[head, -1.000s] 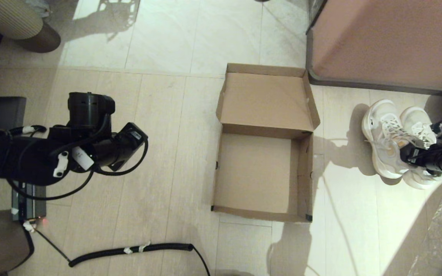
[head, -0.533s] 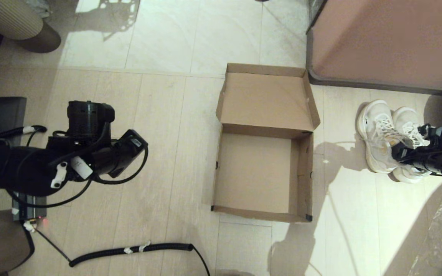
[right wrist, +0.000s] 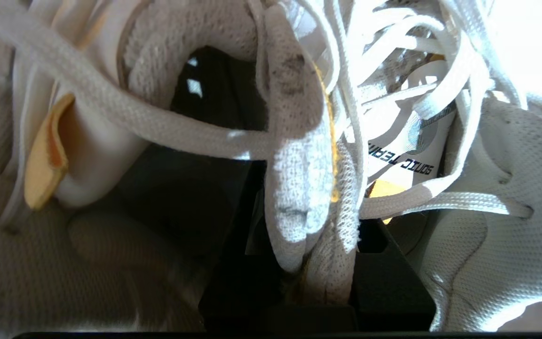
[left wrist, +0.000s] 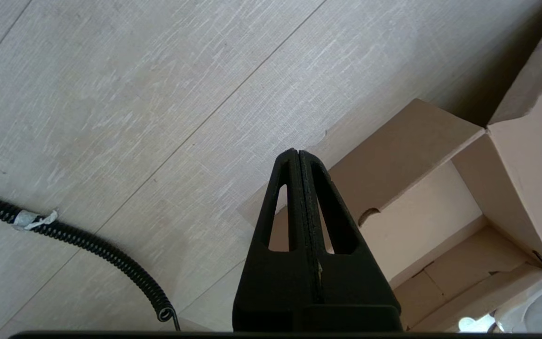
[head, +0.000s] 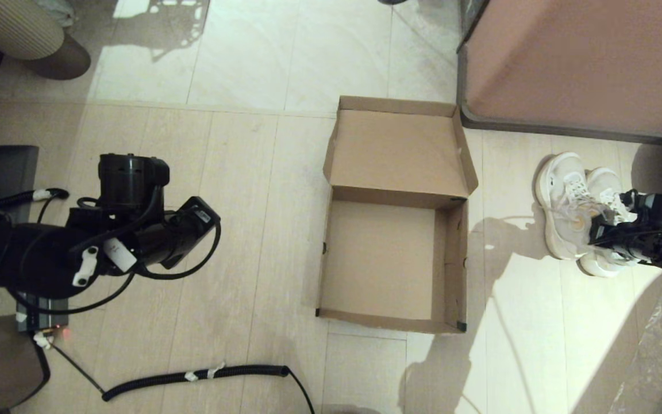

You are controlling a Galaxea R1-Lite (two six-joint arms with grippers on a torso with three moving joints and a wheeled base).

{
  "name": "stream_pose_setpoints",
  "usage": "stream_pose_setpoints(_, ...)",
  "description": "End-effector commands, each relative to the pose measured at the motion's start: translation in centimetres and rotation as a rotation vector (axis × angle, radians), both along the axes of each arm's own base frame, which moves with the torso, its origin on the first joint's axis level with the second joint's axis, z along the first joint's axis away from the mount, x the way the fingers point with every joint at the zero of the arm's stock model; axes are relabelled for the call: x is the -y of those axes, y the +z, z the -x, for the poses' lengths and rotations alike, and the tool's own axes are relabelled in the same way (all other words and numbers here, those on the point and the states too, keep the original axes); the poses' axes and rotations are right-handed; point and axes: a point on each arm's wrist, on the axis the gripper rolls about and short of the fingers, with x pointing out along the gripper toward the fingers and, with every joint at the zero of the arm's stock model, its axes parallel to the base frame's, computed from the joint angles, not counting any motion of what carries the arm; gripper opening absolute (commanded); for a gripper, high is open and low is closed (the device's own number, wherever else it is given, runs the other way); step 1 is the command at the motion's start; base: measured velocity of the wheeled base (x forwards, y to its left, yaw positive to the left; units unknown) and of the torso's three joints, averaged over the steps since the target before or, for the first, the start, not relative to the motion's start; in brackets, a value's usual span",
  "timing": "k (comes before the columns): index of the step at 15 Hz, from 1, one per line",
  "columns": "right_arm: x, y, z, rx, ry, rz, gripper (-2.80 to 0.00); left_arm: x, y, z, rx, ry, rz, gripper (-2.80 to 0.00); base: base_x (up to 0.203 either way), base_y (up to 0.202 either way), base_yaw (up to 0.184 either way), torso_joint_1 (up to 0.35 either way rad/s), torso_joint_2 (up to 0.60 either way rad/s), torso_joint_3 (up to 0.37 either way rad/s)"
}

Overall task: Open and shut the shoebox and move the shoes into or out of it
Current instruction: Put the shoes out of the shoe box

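Shoes (head: 573, 207) are seen side by side on the floor (head: 239, 172), right of the shoebox (head: 391, 259), which lies open with its lid folded back. Their inner collars are pinched together by the right gripper (right wrist: 315, 263). The left gripper (left wrist: 298, 197), fingers pressed together, is held above the floor left of the box, near a coiled cable (head: 193, 376).
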Motion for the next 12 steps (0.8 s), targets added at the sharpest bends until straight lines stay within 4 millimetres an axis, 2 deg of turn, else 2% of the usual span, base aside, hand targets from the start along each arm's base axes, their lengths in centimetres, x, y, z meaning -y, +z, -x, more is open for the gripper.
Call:
stream_pose_setpoints(1,0.4,-0.5,-0.5,0.01,-0.007,0.007,-2.8,0.0,0.1,0.0,0.005,-0.005,0.007,-2.8,0.0,0.0,0.0,0.0,0.0,0.0)
stream_pose_setpoints(6,0.4,-0.8,-0.4,-0.006,0.001,0.023,-2.8,0.0,0.1,0.0,0.004,-0.015,-0.011,-2.8,0.0,0.0,0.0,0.0,0.0,0.0)
stream_pose_setpoints(7,0.3,-0.9,-0.4,-0.007,0.002,0.023,-1.15,0.0,0.1,0.0,0.005,-0.014,-0.011,-2.8,0.0,0.0,0.0,0.0,0.0,0.0)
stream_pose_setpoints(8,0.3,-0.7,-0.4,-0.003,0.001,0.023,0.0,0.0,0.1,0.1,0.004,-0.014,-0.011,-2.8,0.0,0.0,0.0,0.0,0.0,0.0)
stream_pose_setpoints(10,0.3,0.0,-0.3,0.01,-0.004,0.024,0.0,0.0,0.2,0.1,0.006,-0.014,-0.01,-2.8,0.0,0.0,0.0,0.0,0.0,0.0)
stream_pose_setpoints(12,0.1,1.5,0.1,0.028,-0.004,0.031,0.0,0.0,0.2,0.1,0.007,-0.014,-0.01,-2.8,0.0,0.0,0.0,0.0,0.0,0.0)
